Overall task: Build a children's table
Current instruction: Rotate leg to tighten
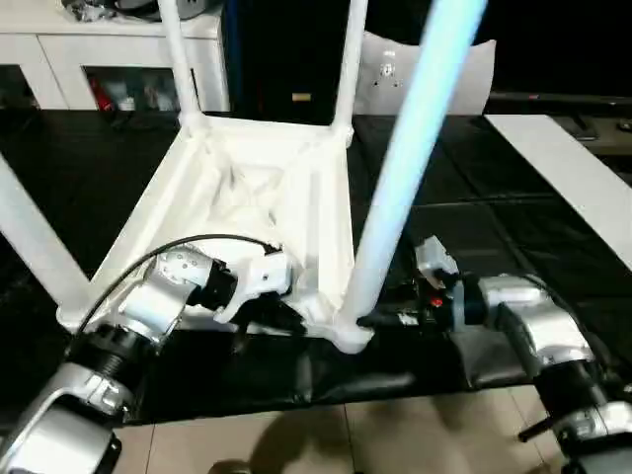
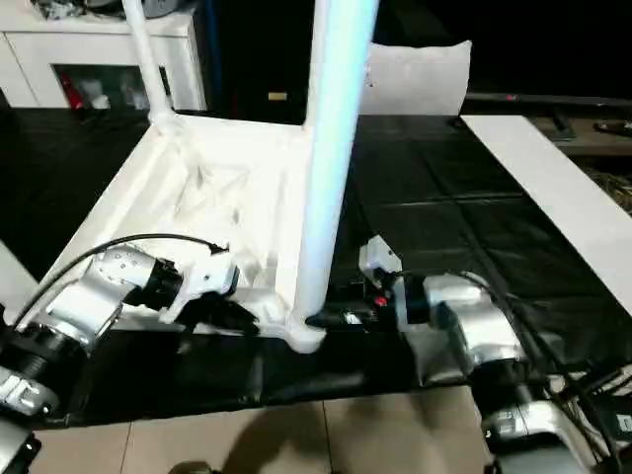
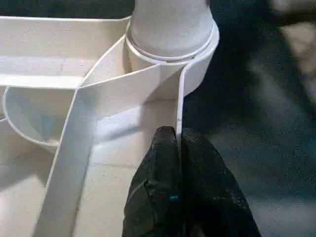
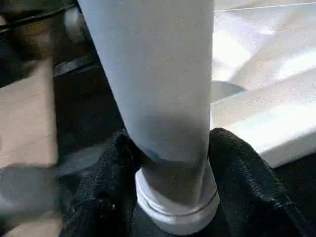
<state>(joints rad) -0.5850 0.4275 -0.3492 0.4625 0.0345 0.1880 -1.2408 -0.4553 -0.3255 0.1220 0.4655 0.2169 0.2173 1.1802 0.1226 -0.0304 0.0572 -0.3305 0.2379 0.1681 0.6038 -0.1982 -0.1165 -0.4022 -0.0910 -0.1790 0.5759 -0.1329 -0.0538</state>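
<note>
- The tabletop [image 1: 247, 188] lies upside down on the black mat [image 1: 474, 237], ribbed underside facing up, in front of me. Legs stand in its corner sockets: two at the far corners, one at the near-left, and the near-right leg [image 1: 395, 188], which I am working on.
- My right end effector [image 4: 170, 163] is clamped around the base of that near-right leg, one black finger on each side of the tube, just above the socket [image 3: 170, 49].
- My left end effector [image 3: 177, 143] has its fingers together, pinching the thin rim wall of the tabletop right beside that same socket, which steadies the top.
- I judge this to be the seating of the last leg: from the left wrist view the tube's flared end sits inside the socket ring, though I cannot tell whether it is fully home.
- Next, I would keep the rim pinned and press or twist the leg straight down along its own axis; pushing off-line could tip it or lift the corner.
- Once it holds, both grips can let go and the table still needs turning upright.
</note>
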